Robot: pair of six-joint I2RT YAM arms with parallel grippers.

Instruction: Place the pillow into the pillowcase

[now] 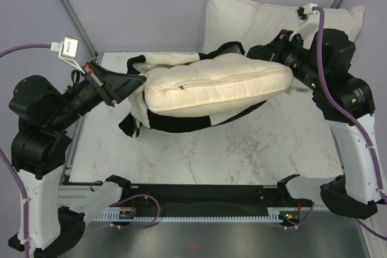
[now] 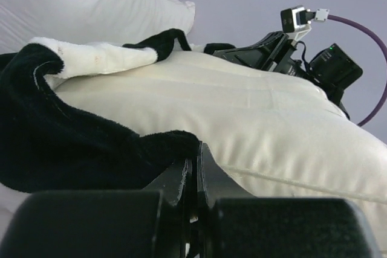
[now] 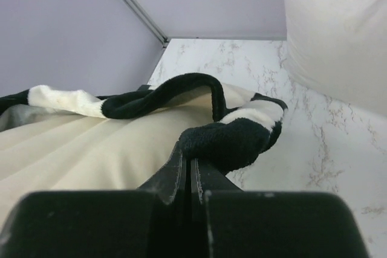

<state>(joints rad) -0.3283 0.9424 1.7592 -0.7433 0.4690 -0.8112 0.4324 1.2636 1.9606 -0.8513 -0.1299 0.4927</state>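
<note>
Pillow – cream, with lengthwise stitched ribs – lies across the middle of the top view, raised off the marble table at both ends. The checkered pillowcase is wrapped under it and along its far edge. Black and white fabric shows below the pillow's lower edge and hangs in a fold at the lower left, while most of the cream top face is bare.

At the left of the top view, the left gripper is clenched on the pillowcase edge. In the left wrist view its fingers are pressed together with the black hem bunched just above them, against the pillow's seam. At the upper right, the right gripper is pinched on the other end of the case – its wrist view shows a black-and-white fold draped over the closed fingertips. A larger white pillow leans against the back wall, just behind the right gripper.
</note>
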